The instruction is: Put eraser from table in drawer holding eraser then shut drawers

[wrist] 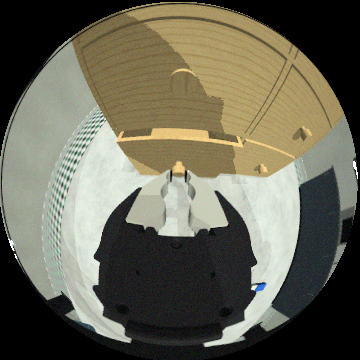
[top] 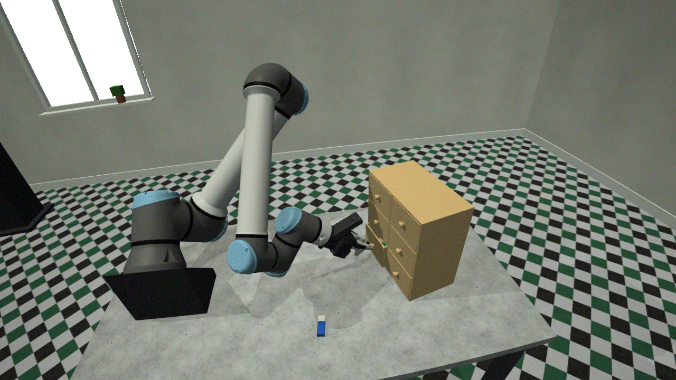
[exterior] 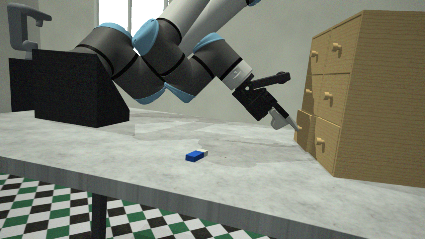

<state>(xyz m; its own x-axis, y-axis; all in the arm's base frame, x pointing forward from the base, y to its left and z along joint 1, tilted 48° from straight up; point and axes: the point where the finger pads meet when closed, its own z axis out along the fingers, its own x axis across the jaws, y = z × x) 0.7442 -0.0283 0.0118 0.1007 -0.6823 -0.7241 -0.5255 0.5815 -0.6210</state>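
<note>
One drawer [top: 378, 248] [exterior: 304, 132] [wrist: 150, 154] stands ajar, knob [top: 372, 245] [exterior: 300, 127] [wrist: 178, 168] gripped by the end effector [top: 369, 246] [exterior: 297, 129] [wrist: 178, 171]; blue-and-white eraser [top: 320, 325] [exterior: 196, 155] [wrist: 259, 287] on the counter [top: 425, 330] [exterior: 252, 184] [wrist: 95, 200]

Pulled-out bottom drawer [top: 376, 244] [exterior: 304, 129] [wrist: 180, 154] juts into chest-front approach.
</note>
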